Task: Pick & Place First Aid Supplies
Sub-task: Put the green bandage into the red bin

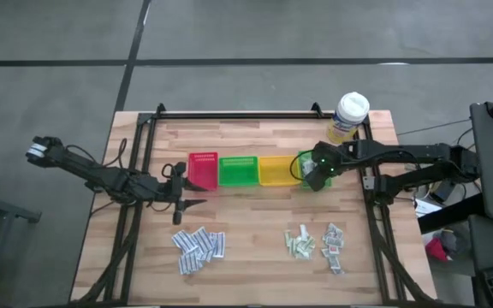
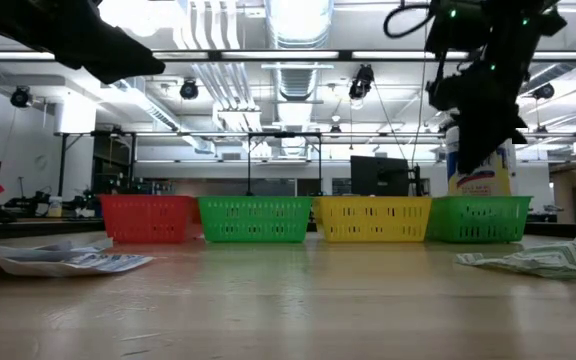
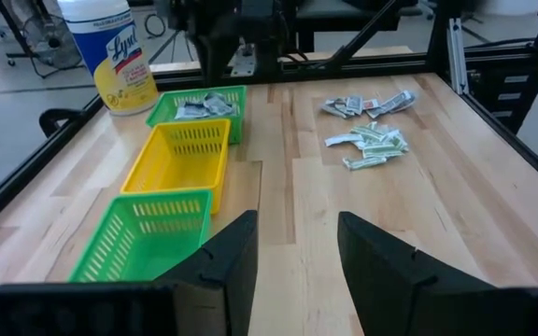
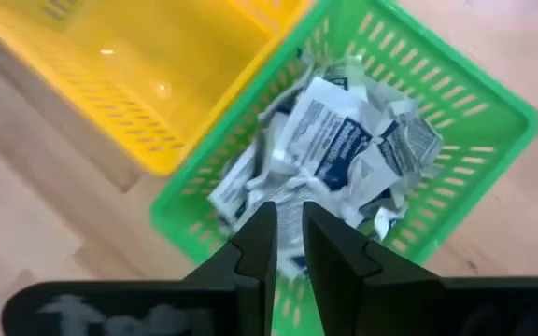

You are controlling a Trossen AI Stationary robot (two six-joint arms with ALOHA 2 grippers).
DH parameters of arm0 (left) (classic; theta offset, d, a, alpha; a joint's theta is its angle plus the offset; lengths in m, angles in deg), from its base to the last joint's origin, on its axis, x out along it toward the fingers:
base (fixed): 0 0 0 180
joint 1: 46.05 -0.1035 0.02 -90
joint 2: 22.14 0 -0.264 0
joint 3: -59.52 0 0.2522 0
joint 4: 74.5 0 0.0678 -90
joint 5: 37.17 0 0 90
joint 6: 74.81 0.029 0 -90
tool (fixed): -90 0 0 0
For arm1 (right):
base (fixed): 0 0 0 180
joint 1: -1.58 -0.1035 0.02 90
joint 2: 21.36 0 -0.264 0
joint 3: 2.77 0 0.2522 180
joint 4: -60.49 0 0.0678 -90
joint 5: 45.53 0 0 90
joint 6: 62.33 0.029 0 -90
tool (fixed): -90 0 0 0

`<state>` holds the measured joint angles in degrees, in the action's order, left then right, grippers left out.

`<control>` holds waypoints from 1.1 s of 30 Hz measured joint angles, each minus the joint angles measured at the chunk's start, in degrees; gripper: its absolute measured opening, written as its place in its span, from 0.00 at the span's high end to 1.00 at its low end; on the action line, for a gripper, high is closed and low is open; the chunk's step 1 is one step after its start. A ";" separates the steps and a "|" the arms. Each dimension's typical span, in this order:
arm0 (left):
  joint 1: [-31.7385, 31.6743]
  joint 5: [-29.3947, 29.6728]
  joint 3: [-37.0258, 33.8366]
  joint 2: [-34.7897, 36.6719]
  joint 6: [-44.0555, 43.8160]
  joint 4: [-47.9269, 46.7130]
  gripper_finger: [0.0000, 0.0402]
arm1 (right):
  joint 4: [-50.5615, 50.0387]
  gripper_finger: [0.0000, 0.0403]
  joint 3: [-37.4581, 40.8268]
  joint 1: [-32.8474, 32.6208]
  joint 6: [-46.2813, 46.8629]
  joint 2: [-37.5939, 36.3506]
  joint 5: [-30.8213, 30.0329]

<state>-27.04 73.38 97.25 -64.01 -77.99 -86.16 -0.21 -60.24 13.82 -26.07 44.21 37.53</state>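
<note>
The right gripper [image 4: 288, 245] hangs directly over the far-right green slatted plastic bin [image 4: 479, 112], its dark fingers drawn close with only a thin slot between them; whether a sachet is still pinched there cannot be told. Below it the bin already holds a heap of grey-silver and white-blue flat sachets [image 4: 330, 149], with the empty yellow plastic bin [image 4: 148, 65] touching its side. This looks like the drop-off stage of one sorting cycle. Loose piles remain on the wooden table: pale green and grey-white packets [image 1: 315, 242] near the right arm, white-blue packets [image 1: 198, 247] near the left. The left gripper [image 3: 292, 247] waits with fingers partly open and empty, near the red bin [image 1: 202, 171]. The next move probably calls for lifting clear and reaching back to a loose pile.
</note>
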 joint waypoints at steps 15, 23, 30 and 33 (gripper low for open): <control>0.00 0.00 0.00 -0.02 -0.11 -0.61 0.63 | -2.18 0.87 -1.84 -27.22 18.02 -2.79 8.21; 0.00 -0.09 0.00 -0.02 -0.08 -0.63 0.63 | -1.75 0.87 -1.82 -41.44 28.26 -1.77 3.02; 0.00 -0.13 0.00 -0.02 -0.08 -0.65 0.63 | 3.83 0.87 -1.82 -48.70 29.15 1.95 -2.68; 0.00 -0.13 0.00 -0.02 -0.10 -0.63 0.63 | 6.52 0.87 -1.79 -50.46 27.33 4.11 -4.88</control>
<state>-27.04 73.25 97.25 -64.03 -78.10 -86.79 6.31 -62.03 -36.64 1.26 48.32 32.64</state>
